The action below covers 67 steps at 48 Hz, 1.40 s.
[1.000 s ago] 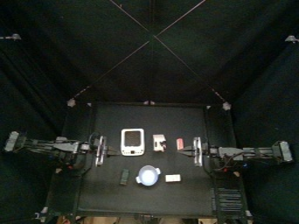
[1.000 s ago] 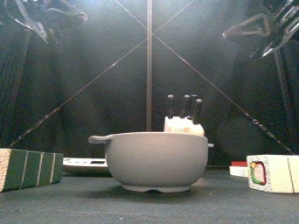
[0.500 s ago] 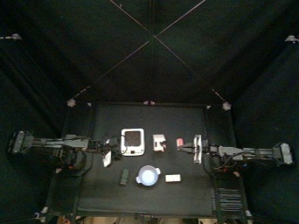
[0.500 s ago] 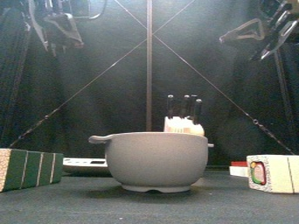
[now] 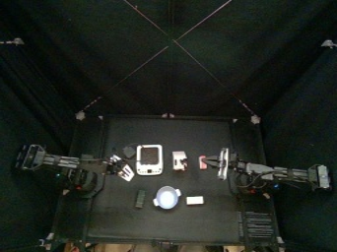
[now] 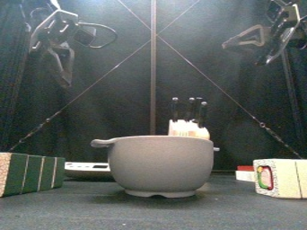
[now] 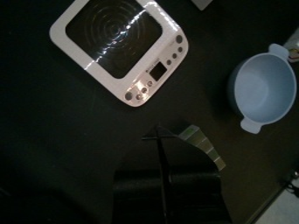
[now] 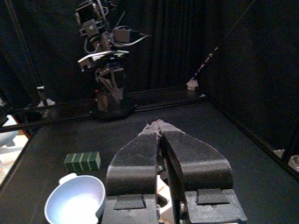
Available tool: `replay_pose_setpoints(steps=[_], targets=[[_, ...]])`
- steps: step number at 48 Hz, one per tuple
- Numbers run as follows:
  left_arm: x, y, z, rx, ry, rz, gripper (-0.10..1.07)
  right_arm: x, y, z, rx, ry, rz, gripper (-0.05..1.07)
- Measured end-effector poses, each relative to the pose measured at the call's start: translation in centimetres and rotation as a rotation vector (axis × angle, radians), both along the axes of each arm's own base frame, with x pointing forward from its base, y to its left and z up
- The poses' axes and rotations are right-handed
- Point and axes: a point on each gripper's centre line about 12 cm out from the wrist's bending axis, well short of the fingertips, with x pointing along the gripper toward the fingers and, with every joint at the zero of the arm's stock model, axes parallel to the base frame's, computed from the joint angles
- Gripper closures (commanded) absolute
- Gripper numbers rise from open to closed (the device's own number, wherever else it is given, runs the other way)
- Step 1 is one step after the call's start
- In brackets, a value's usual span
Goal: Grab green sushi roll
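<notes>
Green sushi roll [image 5: 138, 200] lies on the table [image 5: 118, 133] near its front edge, just left of the blue bowl [image 5: 168, 198] & apart from it; nothing touches it. Front view: roll sits low at far left [image 6: 27, 172], a dark green ribbed block; bowl fills the middle [image 6: 156, 164].

Left tool [image 7: 162, 137]: jaws pressed together, nothing between them. It hangs above the table in the left wrist view, w/ a white hot plate and the bowl [image 7: 267, 89] beyond it. Top view puts the left tool [image 5: 121, 169] near the hot plate, behind the roll & well apart from it. Front view: left arm [image 6: 54, 40] up high at left.

Right tool [image 8: 156, 129]: jaws together, empty. Right wrist view looks across the table at the roll [image 8: 82, 161] and bowl rim [image 8: 73, 197], w/ the left arm [image 8: 107, 61] at the far side. Top view: right tool [image 5: 223, 167] at table's right side, far from the roll.

Also on the table: cream block [image 5: 195, 200] right of bowl, small pink-and-white pieces [image 5: 203, 161] mid-table.
</notes>
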Motion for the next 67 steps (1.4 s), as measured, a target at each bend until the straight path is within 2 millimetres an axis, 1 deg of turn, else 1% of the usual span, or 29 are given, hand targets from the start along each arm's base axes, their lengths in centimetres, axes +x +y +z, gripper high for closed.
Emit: replay_pose_setpoints(steps=[10, 17, 23, 30, 35, 40, 45, 48, 57, 67], targets=[[1.7, -2.9, -1.5, -0.024, -0.001, 0.153, 0.86, -0.1, 0.0, -1.1, 0.025, 0.025, 0.001, 1.01], [2.5, -4.2, -3.0, -0.047, 0.021, 0.219, 0.75, -0.2, 0.1, -1.4, 0.027, 0.029, 0.003, 1.01], [3.1, -5.0, -4.4, -0.067, 0.073, 0.239, 0.6, -0.3, 0.1, -2.1, 0.029, 0.047, 0.003, 1.01], [3.7, -6.0, -5.2, -0.117, 0.114, 0.259, 0.37, -0.4, 0.1, -2.6, 0.032, 0.061, 0.003, 1.01], [3.8, -6.7, -5.8, -0.173, 0.144, 0.287, 0.21, -0.4, 0.1, -2.5, 0.029, 0.058, 0.004, 1.01], [4.1, -7.5, -6.7, -0.217, 0.163, 0.297, 0.07, -0.4, 0.1, -2.5, 0.027, 0.06, 0.004, 1.01], [4.6, -8.1, -7.9, -0.24, 0.174, 0.296, -0.03, -0.4, 0.2, -2.6, 0.02, 0.063, 0.006, 1.01], [5.1, -8.3, -8.9, -0.244, 0.178, 0.293, -0.06, -0.4, 0.2, -2.6, 0.018, 0.064, 0.007, 1.01], [6.0, -8.9, -10.8, -0.257, 0.176, 0.285, -0.06, -0.4, 0.2, -2.7, 0.019, 0.065, 0.007, 1.01], [6.1, -9.4, -12.7, -0.274, 0.222, 0.315, -0.06, -0.4, 0.2, -2.8, 0.02, 0.068, 0.007, 1.01]])
